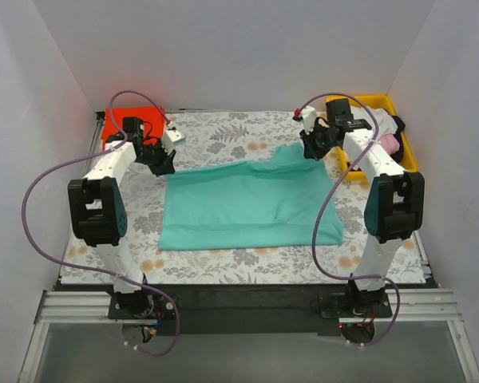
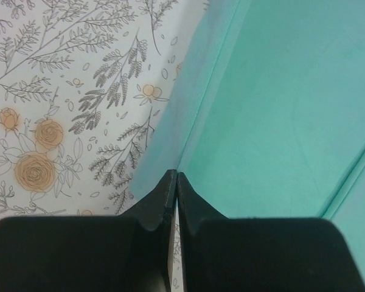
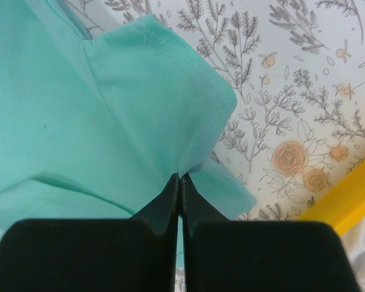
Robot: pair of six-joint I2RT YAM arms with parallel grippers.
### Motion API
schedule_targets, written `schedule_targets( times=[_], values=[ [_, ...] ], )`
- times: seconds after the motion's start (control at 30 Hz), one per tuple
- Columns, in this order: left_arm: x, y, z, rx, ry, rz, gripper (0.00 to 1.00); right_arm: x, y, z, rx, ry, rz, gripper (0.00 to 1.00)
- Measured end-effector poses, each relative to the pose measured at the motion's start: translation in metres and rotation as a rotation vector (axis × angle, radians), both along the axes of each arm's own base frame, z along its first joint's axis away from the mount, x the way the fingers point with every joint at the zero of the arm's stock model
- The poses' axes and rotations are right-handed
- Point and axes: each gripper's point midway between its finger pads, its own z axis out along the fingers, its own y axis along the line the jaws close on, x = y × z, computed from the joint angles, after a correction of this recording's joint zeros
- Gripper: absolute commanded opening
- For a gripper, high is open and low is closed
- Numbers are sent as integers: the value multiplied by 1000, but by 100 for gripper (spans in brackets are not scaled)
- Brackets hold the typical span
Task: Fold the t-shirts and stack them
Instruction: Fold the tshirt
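With the teal t-shirt (image 1: 247, 203) spread mid-surface (image 1: 223, 262), my left gripper (image 2: 175, 176) and right gripper (image 3: 180, 177) have their jaws pinched shut on its far-left edge and far-right sleeve, so I judge the first fold is in hand: next, lift both evenly and carry them nearward.

Light is bright, soft and even, from above. In the wrist views the fingers (image 2: 79, 255) show flat black, edges slightly soft; the shirt (image 2: 280, 109) just ahead of the tips is sharp, with faint shadows along its folds.
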Motion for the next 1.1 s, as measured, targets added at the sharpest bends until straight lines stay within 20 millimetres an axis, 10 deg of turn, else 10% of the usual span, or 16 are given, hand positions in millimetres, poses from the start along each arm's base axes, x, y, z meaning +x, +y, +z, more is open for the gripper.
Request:
schedule_targets(
  times=[0.37,0.7,1.1],
  values=[
    [-56,6,-20,60,26,-54,0,-66,-9,2,6,46,9,1],
    [-68,6,-15,73,-5,-74,0,-118,-18,-39,-17,166,7,1],
    [-103,5,-48,86,114,-76,0,-115,-26,-62,-67,187,1,1]
  ],
)
